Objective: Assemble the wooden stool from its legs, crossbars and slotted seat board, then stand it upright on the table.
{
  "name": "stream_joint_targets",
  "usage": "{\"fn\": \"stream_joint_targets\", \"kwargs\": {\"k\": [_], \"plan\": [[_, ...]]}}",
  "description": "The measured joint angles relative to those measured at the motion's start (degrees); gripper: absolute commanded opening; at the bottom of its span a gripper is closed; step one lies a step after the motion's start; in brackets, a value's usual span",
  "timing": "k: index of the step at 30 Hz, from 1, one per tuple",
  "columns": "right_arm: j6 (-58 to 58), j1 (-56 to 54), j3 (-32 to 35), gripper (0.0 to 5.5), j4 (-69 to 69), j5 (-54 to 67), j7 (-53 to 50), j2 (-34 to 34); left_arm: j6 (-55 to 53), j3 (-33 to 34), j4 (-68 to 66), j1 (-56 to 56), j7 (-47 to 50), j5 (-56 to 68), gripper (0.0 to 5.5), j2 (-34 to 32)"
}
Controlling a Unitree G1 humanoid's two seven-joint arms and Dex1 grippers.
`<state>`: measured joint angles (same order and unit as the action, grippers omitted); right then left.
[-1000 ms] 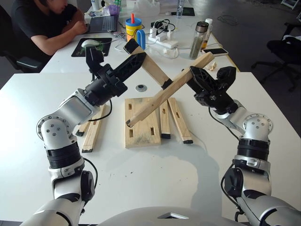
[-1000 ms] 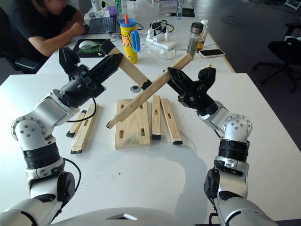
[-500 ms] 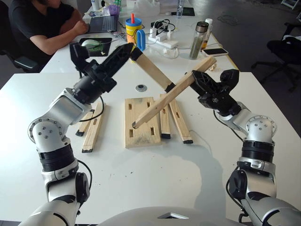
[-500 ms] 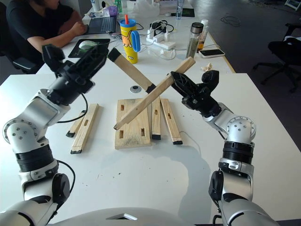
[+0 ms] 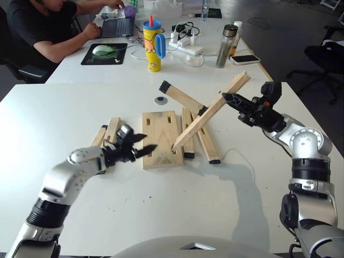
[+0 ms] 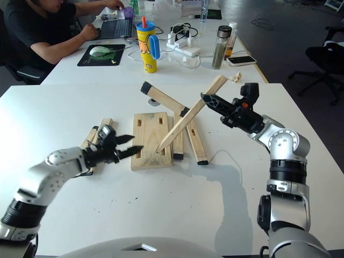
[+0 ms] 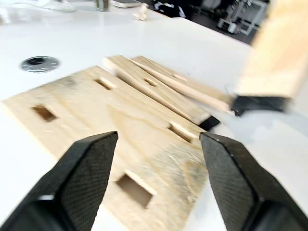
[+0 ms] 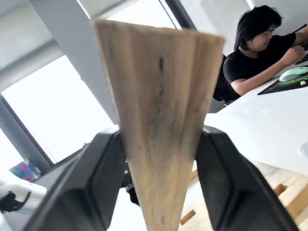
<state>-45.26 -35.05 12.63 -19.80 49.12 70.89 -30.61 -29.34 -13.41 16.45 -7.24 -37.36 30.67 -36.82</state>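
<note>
Right claw [image 5: 229,99], clamped on the leg [image 5: 199,126], should seat it square in the slotted board [image 5: 156,126]; parted left claw [image 5: 148,143] could brace.

Both eye views looked forward and down from the head over the counter [image 5: 231,209], the slotted seat board [image 5: 159,138] near mid-frame. They shared nearly the whole spread, slightly offset sideways. The left wrist camera sat low and very close to the seat board, facing across its top between the spread fingers [image 7: 79,183] of the left gripper [image 7: 159,138]. The right wrist camera looked, at close range, along the leg [image 8: 161,120] clamped in the right gripper [image 8: 161,131], across the counter beyond the seat board.
</note>
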Motion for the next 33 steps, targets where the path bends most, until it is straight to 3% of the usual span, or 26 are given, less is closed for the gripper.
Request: {"fn": "stream_joint_targets", "kwargs": {"k": [6,11,33], "plan": [[10.9,-7.27,-5.48,2.05,-9.67,-9.38,8.12,0.04,15.8,-9.43,-2.9,-1.48,-3.71,-18.57,3.16,0.87],[16.83,-9.55,-7.66,2.05,-14.29,-13.47,12.71,1.14,21.25,-13.27,-10.1,-4.66,-3.49,-29.73,3.16,1.68],[30.46,-12.69,-13.66,2.05,-20.55,-22.84,21.17,5.63,32.1,-15.34,-17.95,-7.64,-12.28,-37.48,3.16,-1.35]]}}
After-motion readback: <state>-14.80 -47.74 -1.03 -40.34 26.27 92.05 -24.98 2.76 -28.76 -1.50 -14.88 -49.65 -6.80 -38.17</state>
